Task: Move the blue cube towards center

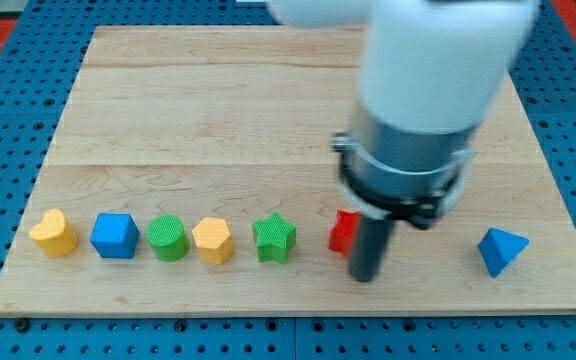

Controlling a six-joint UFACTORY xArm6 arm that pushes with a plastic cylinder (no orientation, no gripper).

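Left to right along the wooden tabletop [268, 100] near the view's bottom: yellow heart block [54, 232], blue cube [115, 236], green cylinder [167, 238], yellow hexagon block [212, 241], green star block [274, 238], red block [343, 232] partly hidden by the rod. The arm descends vertically from the view's top; my tip [365, 276] rests just right of the red block, well apart from the blue cube. No pincer exists. A blue triangular block [501, 250] lies rightmost.

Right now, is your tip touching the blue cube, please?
Apart. The camera view shows my tip beside the red block, with four blocks between it and the blue cube.
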